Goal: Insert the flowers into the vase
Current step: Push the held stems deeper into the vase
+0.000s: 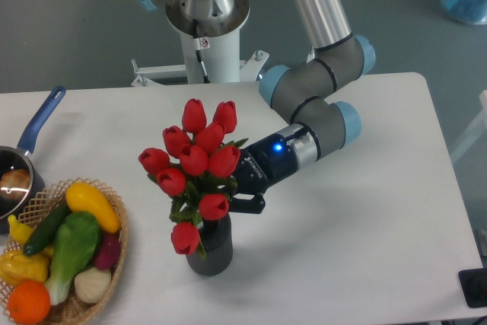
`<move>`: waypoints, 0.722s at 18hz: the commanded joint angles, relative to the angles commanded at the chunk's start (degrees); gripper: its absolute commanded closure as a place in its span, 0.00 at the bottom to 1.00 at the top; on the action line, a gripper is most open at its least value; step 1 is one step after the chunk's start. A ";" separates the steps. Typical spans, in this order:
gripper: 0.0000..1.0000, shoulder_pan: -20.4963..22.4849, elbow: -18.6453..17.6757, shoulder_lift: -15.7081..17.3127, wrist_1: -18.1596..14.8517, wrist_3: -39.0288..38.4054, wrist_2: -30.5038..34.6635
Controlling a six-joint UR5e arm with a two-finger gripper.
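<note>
Camera view from the front and above: the flowers [195, 159], a bound bunch of red tulips with green stems and leaves, stand nearly upright with their stems going down into the round mouth of the vase [211, 245]. The vase is a short dark grey cylinder with ribbed sides, standing near the front edge of the white table [365, 211]. One tulip head hangs low and covers part of the vase's left rim.

The gripper [236, 192] comes from the right, just above the vase mouth, and reaches into the bunch at the level of the stems. Its dark fingers [247, 203] are partly hidden behind the leaves; they seem clenched around the stems, but the contact itself is not visible. A blue light shines on the wrist behind it, and the grey and blue arm rises to the base at the back of the table.

On the left, a wicker basket [114, 253] holds a yellow squash, green vegetables and an orange. It stands beside the vase but does not touch it. Behind it, at the left edge, is a pot with a blue handle [39, 121]. The right half of the table is bare white surface. The floor behind is grey.
</note>
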 joint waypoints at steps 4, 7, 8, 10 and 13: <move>0.85 0.35 -0.27 -0.18 0.00 0.62 0.00; 0.85 0.53 -0.44 -0.53 0.00 0.80 0.00; 0.85 0.53 -0.44 -0.62 0.00 0.80 0.00; 0.85 0.53 -0.44 -0.79 0.00 0.80 0.09; 0.85 0.62 -0.53 -1.06 -0.09 1.67 0.09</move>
